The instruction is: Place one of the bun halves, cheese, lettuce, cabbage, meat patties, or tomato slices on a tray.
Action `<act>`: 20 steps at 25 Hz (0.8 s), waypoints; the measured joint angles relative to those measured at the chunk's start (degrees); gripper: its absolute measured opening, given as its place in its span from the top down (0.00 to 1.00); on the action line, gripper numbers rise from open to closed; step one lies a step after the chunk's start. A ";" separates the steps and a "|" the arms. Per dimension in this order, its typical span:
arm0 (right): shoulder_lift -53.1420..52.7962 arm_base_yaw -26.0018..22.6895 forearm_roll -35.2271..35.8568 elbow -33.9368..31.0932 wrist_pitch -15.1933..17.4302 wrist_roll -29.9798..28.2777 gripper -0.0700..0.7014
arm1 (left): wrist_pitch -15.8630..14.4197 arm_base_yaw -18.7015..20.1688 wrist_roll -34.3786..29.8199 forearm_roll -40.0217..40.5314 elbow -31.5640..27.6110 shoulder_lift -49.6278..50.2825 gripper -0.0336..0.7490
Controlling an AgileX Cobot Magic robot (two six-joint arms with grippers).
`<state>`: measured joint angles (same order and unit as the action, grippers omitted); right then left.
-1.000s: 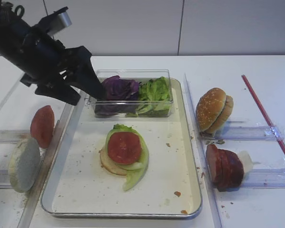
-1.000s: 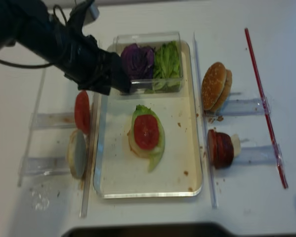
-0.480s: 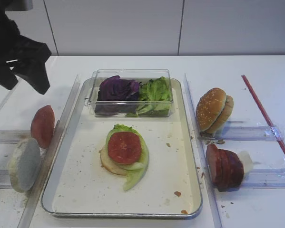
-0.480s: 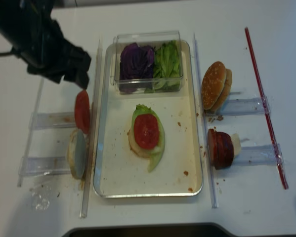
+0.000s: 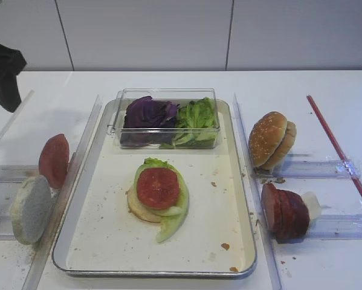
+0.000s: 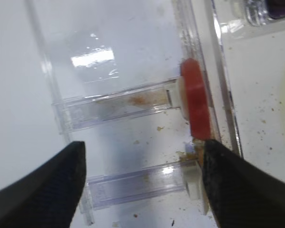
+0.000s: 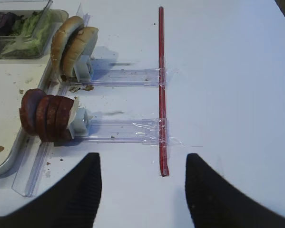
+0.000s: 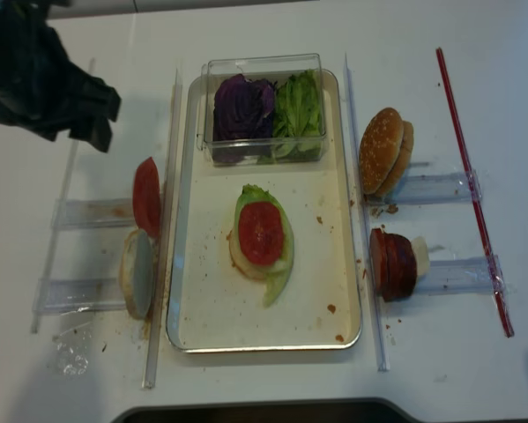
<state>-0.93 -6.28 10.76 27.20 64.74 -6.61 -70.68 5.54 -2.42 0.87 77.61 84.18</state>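
The silver tray (image 5: pixel 229 241) carries a bun half under a lettuce leaf (image 5: pixel 171 220) with a tomato slice (image 5: pixel 158 187) on top. Another tomato slice (image 5: pixel 54 160) (image 6: pixel 197 107) stands on edge in the left rack. Bun halves (image 5: pixel 271 140) and meat patties (image 5: pixel 284 211) stand in the right racks. Cabbage (image 5: pixel 147 113) and lettuce (image 5: pixel 197 115) fill the clear box. My left gripper (image 6: pixel 142 185) (image 8: pixel 94 122) hovers open and empty at far left, over the rack rails. High over bare table, my right gripper (image 7: pixel 142 190) is open, right of the patties (image 7: pixel 46 118). I cannot pick out cheese.
A grey-white disc (image 5: pixel 31 208) leans in the left rack below the tomato slice. Clear plastic rails (image 5: pixel 81 157) flank both long sides of the tray. A red strip (image 7: pixel 162 90) is taped across the right racks' ends. The clear box (image 5: pixel 168 93) sits at the tray's far end.
My left arm has drawn back from beside the clear box, up and away to the far left, with nothing in its open jaws. The food has not moved.
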 joint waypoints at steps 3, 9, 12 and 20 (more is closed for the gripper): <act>0.00 0.00 0.00 0.00 0.00 0.00 0.38 | 0.00 -2.98 0.00 0.00 -0.62 -2.06 0.35; 0.00 0.00 0.00 0.00 0.00 0.12 0.38 | -0.13 -4.00 0.00 0.00 -6.38 -10.49 0.35; 0.00 0.00 0.00 0.00 0.00 0.12 0.38 | -0.36 -4.00 0.00 0.00 -10.06 -16.66 0.35; 0.00 0.00 0.00 0.00 0.00 0.24 0.38 | -1.18 -4.00 0.00 0.12 -19.06 -34.01 0.35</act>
<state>-0.93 -6.28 10.76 27.20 64.74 -6.37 -71.86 1.54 -2.42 0.99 58.55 50.16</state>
